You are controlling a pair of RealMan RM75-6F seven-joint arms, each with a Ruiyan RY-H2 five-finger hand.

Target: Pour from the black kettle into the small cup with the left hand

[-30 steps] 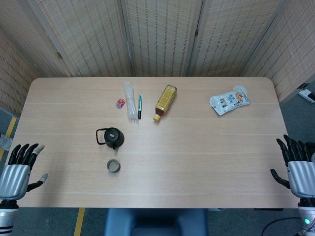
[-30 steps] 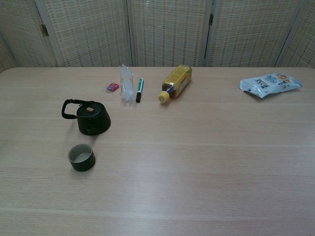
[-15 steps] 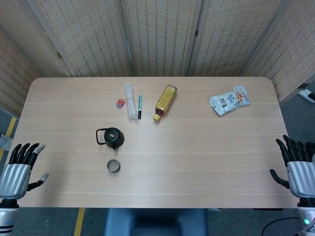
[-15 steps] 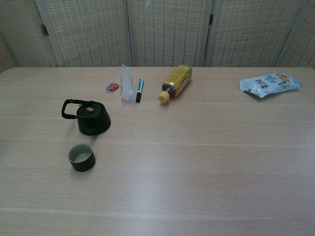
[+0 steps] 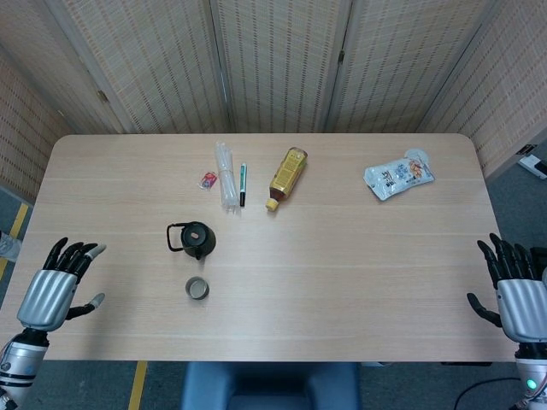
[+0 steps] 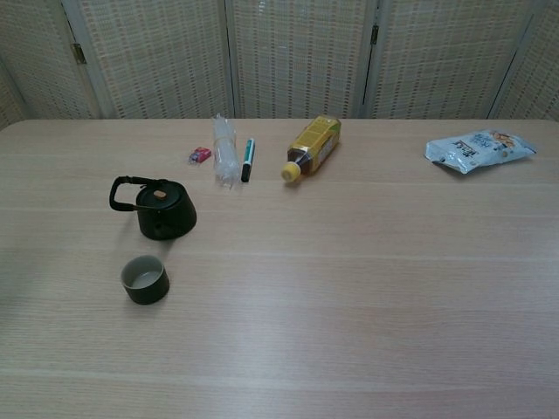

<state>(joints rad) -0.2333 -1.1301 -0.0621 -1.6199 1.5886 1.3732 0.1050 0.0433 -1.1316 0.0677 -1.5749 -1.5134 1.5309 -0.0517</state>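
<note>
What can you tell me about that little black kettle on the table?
The kettle is small, squat and black, matte like cast iron. It stands upright on the table, with a round lid bearing a pale knob and a looped handle sticking out to its left. A small cup sits just in front of it, not touching. Neither hand touches it.

kettle [image 6: 162, 212]: black, with a small orange spot on the lid
cup [image 6: 145, 280]: dark outside — pale grey within
bottle [image 6: 314, 146]: amber-yellow, yellow cap
pen [image 6: 247, 159]: green and black
packet [image 6: 478, 149]: white, blue and orange print
table [image 6: 367, 288]: light wood grain
screens [image 6: 297, 52]: beige woven weave — fine checks
</note>
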